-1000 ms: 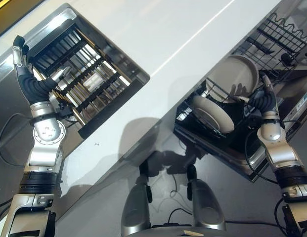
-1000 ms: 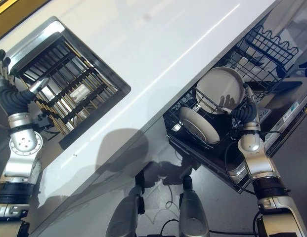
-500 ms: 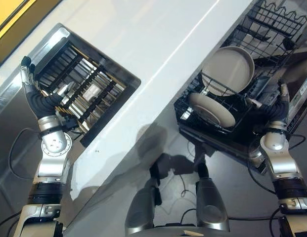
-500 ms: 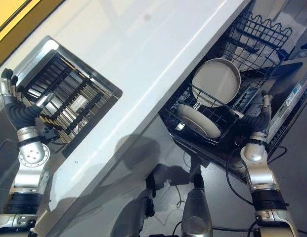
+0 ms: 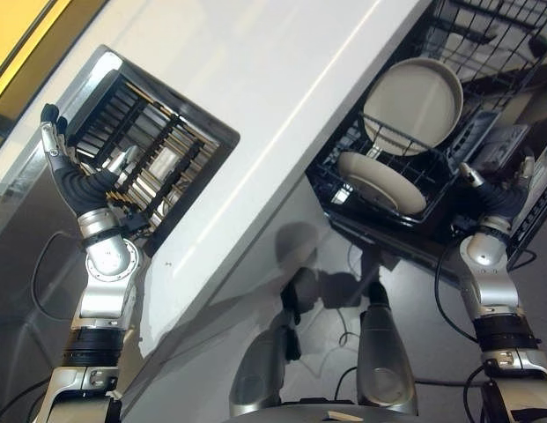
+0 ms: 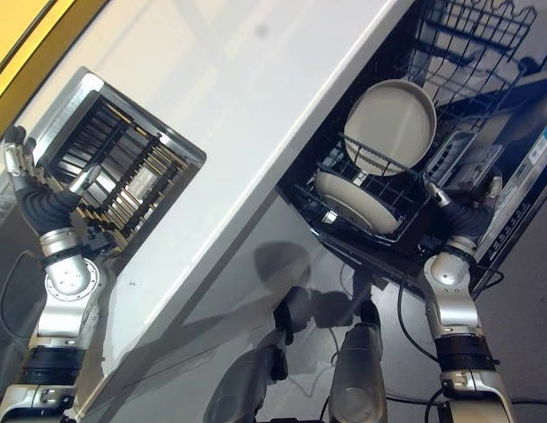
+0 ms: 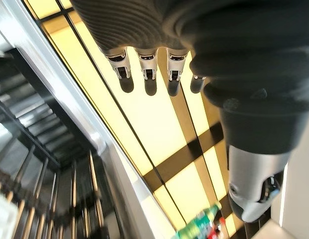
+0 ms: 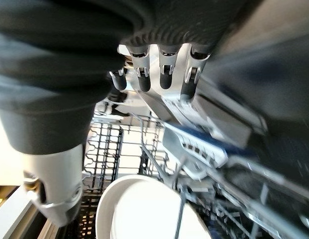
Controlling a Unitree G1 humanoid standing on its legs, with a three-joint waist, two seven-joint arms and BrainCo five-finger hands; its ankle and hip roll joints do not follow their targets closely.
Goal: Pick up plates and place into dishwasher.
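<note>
You have 2 plates in the dishwasher rack (image 5: 343,172) already: the larger plate (image 5: 410,104) lies tipped back in the tines and the tilted plate (image 5: 380,181) leans just below it, so that part looks done, and I see no other plate left on the white counter (image 5: 255,79) or in the sink rack (image 5: 141,167) (my judgement only). Your right hand (image 5: 502,196) hangs near the rack's corner w/ fingers relaxed, holding nothing; the left hand (image 5: 66,167) is up beside the sink, fingers straight, also empty. As for brands or writing, nothing is readable.
</note>
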